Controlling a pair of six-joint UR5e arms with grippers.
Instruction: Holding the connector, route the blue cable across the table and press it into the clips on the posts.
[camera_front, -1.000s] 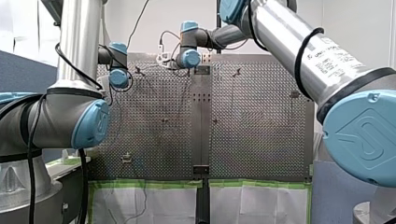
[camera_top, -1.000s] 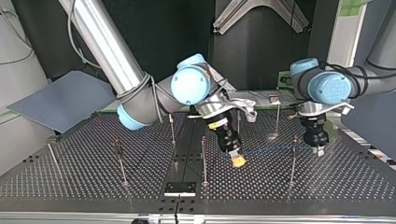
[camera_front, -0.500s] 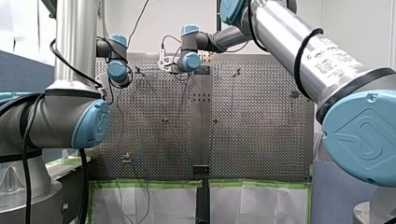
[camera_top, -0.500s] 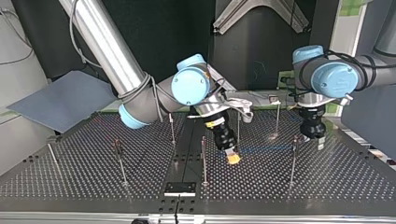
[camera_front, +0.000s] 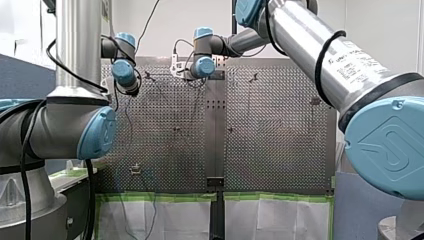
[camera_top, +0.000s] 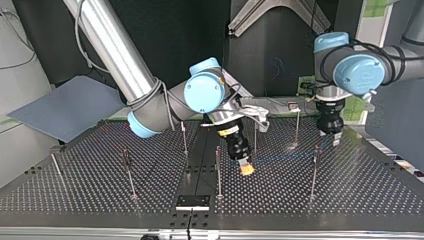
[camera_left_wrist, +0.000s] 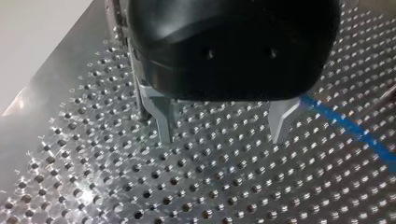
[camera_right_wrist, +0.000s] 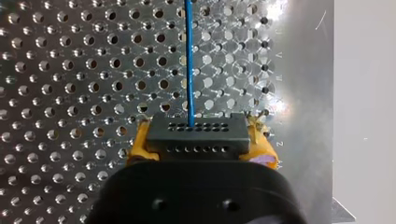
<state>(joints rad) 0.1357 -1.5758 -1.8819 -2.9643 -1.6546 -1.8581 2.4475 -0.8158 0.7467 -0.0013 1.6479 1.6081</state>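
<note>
A thin blue cable (camera_top: 280, 159) runs low over the perforated table (camera_top: 90, 195) from my right gripper (camera_top: 245, 168) to a post (camera_top: 315, 152) at the top view's right. In the right wrist view the yellow pads (camera_right_wrist: 140, 144) are shut on a black connector (camera_right_wrist: 196, 133), and the blue cable (camera_right_wrist: 189, 60) leads straight ahead from it. My left gripper (camera_top: 334, 140) hangs above the table behind that post. Its metal fingers (camera_left_wrist: 163, 126) stand open and empty in the left wrist view, with the cable (camera_left_wrist: 355, 133) running beside them above the table.
Several thin posts stand on the table, among them one (camera_top: 218, 170) just beside my right gripper, one (camera_top: 129, 172) at the top view's left and one (camera_top: 297, 127) further back. A black bracket (camera_top: 192, 201) sits at the near edge. A grey panel (camera_top: 65, 110) leans at the left.
My left gripper has opened, let go of the cable and risen up and back from the post. My right gripper has shifted a little to the top view's left with the connector.
</note>
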